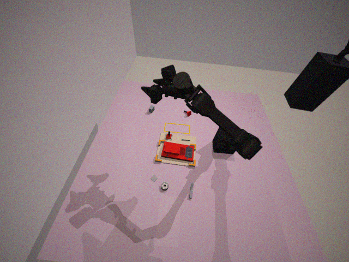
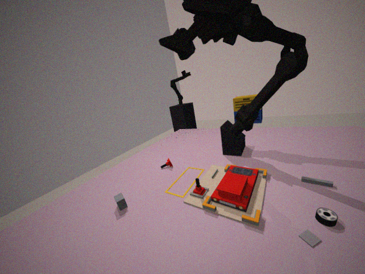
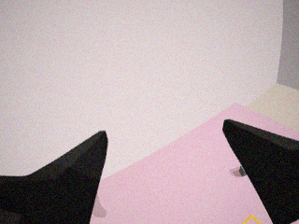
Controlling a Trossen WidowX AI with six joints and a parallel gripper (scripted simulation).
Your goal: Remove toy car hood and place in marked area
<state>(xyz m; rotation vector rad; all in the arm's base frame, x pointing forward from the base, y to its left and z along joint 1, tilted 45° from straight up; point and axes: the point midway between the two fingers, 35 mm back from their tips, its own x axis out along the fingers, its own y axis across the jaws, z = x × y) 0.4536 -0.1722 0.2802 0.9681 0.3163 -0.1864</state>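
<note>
A red toy car (image 1: 184, 158) (image 2: 252, 190) sits on a beige board (image 1: 174, 165) (image 2: 194, 201) between orange corner brackets. A raised red part (image 1: 170, 148) (image 2: 231, 185), seemingly the hood, is on the car's headlight end. The marked area, a yellow outline (image 1: 177, 124) (image 2: 177, 180), lies on the table beside the board, with nothing inside it; its corner shows in the wrist view (image 3: 251, 216). My gripper (image 1: 148, 84) (image 3: 166, 131) is wide open and empty, high above the table and clear of the car and outline. In the exterior view one finger shows clearly.
A red piece with a black stem (image 1: 168, 136) (image 2: 199, 189) stands on the board. Another (image 1: 188, 113) (image 2: 169, 162) lies beyond the outline. A grey block (image 1: 151, 108) (image 2: 120, 201), a wheel (image 1: 167, 186) (image 2: 324, 218), a grey bar (image 1: 191, 192) (image 2: 316, 181) and a flat tile (image 1: 154, 178) (image 2: 309, 238) lie around.
</note>
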